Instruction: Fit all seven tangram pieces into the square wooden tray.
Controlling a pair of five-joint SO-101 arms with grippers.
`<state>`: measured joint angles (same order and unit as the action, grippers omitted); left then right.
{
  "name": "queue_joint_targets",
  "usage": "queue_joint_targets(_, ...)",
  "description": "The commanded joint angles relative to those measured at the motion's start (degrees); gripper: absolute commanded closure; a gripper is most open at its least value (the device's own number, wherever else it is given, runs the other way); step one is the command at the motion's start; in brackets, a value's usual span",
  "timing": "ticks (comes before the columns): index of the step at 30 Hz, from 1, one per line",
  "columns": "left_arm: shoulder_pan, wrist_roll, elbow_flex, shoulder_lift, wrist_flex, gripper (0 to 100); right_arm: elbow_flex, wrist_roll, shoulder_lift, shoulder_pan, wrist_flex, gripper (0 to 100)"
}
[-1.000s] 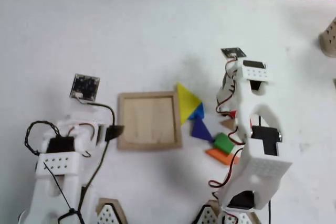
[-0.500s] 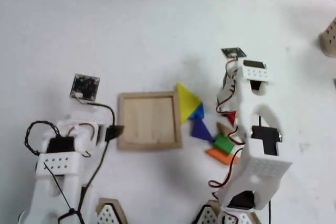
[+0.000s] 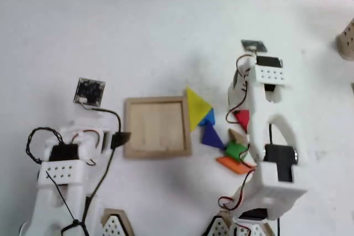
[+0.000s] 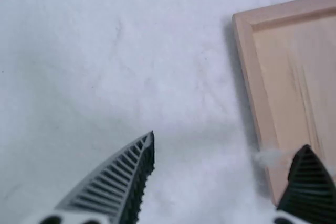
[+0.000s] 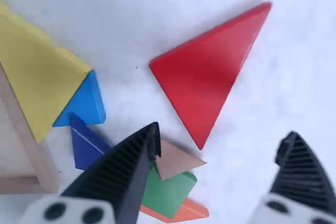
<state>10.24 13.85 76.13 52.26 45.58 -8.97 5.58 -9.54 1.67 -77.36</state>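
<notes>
**High view with both wrist views: opening stage of the task.** The square wooden tray [image 3: 157,126] is lying just left of centre in the high view, and its floor is showing bare wood, with no piece sitting in it. All seven pieces are lying on the white table [image 3: 166,37] to the right of the tray, in the centre-right of the frame. The yellow triangle [image 3: 196,108] is resting against the tray's right rim. The light blue triangle [image 3: 208,118] is touching the yellow one's lower edge, and the dark blue triangle [image 3: 211,136] is lying just below that. Further right, the red triangle [image 3: 241,119] is lying a little apart. Below it, the tan piece [image 3: 238,136], the green piece [image 3: 236,151] and the orange piece [image 3: 235,164] are crowding together, the green seeming to overlap the orange. The right gripper [image 5: 221,135] is hanging over this group with its jaws spread wide and nothing between them, near the red triangle's tip. The left gripper [image 4: 228,141], likewise spread and empty, is hovering over bare table just beside the tray's left rim. By judgement, none of the seven placements is done, and every piece is awaiting pick-up and fitting.
</notes>
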Motion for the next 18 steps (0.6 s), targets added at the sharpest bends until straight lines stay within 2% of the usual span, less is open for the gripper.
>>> queue_joint_targets(1, -0.48, 0.53, -0.44, 0.31, -0.53, 61, 0.09, -5.1, 6.81, 0.84, -0.22, 90.5)
queue_joint_targets(2, -0.48, 0.53, -0.44, 0.31, -0.53, 61, 0.09, -5.8, 7.25, 1.27, -0.22, 98.1)
queue_joint_targets(3, -0.48, 0.53, -0.44, 0.31, -0.53, 61, 0.09, -5.8, 7.52, 1.45, -0.22, 98.9)
queue_joint_targets(5, -0.48, 0.53, -0.44, 0.31, -0.53, 61, 0.09, -4.31, 7.25, 1.27, -0.31, 94.4)
queue_joint_targets(7, -0.48, 0.53, -0.44, 0.31, -0.53, 61, 0.09, -4.31, 6.64, 1.27, -0.31, 98.4)
queue_joint_targets(10, -0.48, 0.53, -0.44, 0.31, -0.53, 61, 0.09, -7.56, 5.41, 1.8, -0.48, 98.1)
queue_joint_targets(18, -0.4, 0.53, -0.44, 0.31, -0.53, 61, 0.09, -8.18, 1.8, 1.36, 0.84, 98.1)
